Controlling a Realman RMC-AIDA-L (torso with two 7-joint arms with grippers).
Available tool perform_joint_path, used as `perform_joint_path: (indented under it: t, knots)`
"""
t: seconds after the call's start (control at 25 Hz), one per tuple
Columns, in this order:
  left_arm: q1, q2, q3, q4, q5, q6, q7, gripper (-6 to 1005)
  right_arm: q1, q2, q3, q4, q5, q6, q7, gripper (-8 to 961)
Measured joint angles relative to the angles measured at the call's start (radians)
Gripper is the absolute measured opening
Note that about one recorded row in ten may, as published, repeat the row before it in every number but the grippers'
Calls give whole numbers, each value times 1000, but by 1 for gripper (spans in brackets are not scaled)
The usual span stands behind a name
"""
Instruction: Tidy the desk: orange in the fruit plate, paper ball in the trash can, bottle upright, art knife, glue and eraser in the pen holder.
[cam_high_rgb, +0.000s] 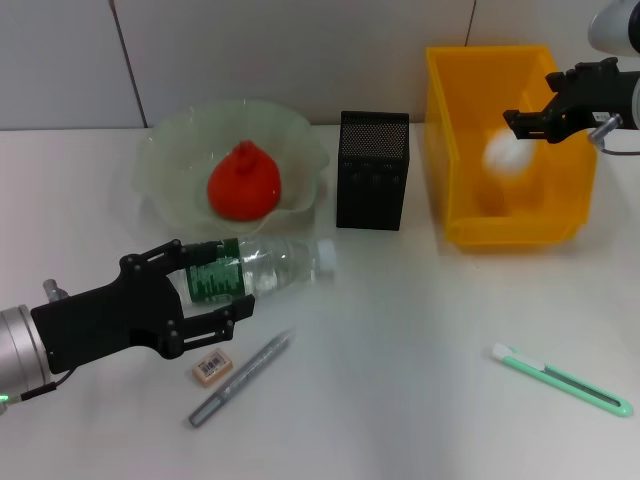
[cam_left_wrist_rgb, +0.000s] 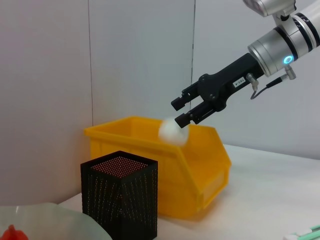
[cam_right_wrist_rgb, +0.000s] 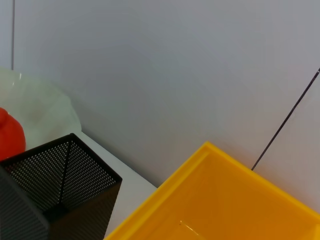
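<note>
We note open surface (cam_high_rgb: 420, 330) at centre, 6 o'clock of the pen holder (cam_high_rgb: 372, 170). Right hand (cam_high_rgb: 520, 125) and paper ball (cam_high_rgb: 505, 152) crowd the bin (cam_high_rgb: 450, 180) mouth.

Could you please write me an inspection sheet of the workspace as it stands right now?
Surface: white desk, against a grey panelled wall.
Job's things: orange in the fruit plate; paper ball blurred, in mid-air over the yellow trash can; bottle lying on its side; art knife, glue and eraser loose on the desk; pen holder upright.
Clutter: nothing seen.
End effectors: left end effector open around the bottle's labelled middle; right end effector open above the trash can, ball just below it.
Cables: thin leads at the right wrist.
Surroundings: nothing seen beyond the wall.
</note>
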Motion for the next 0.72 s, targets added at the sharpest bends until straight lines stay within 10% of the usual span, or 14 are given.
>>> perform_joint_path:
  t: [0.36, 0.72]
  knots:
    - [0, 0, 0, 4, 3, 0, 0, 812, -3, 0, 2, 2, 51, 3, -21, 686]
    - [0, 1, 0, 0, 0, 0, 0, 812, -89, -2, 45, 58, 482, -101, -325, 695]
